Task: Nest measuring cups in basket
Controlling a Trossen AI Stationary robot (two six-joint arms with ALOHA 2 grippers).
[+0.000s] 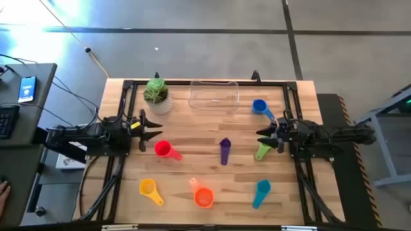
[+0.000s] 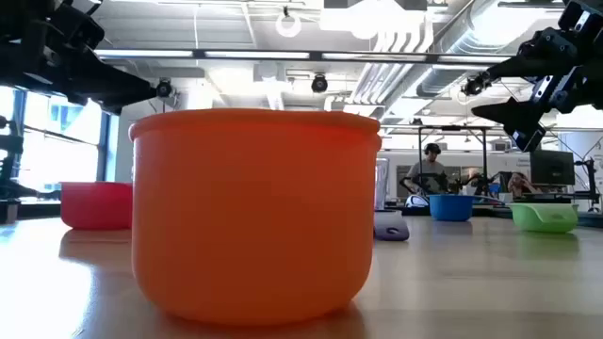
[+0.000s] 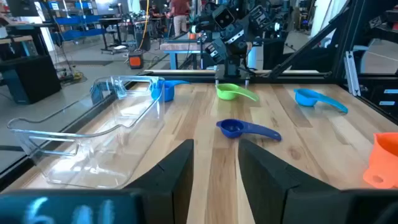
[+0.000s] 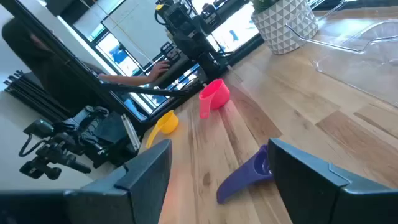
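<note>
Seven measuring cups lie apart on the wooden table: red (image 1: 163,149), purple (image 1: 225,151), green (image 1: 262,152), blue (image 1: 259,106), yellow (image 1: 148,188), orange (image 1: 203,196) and teal (image 1: 261,191). The clear basket (image 1: 214,95) stands at the far edge with nothing in it. My left gripper (image 1: 156,133) is open and hovers at the table's left side, just beyond the red cup. My right gripper (image 1: 259,136) is open and hangs above the table by the green cup (image 3: 233,92). The purple cup (image 4: 245,174) lies ahead of its fingers.
A green plant in a white pot (image 1: 157,96) stands left of the basket at the far edge. A dark metal frame (image 1: 205,82) runs round the table top. People and workbenches show in the room behind (image 2: 431,169). Bare wood lies between the cups.
</note>
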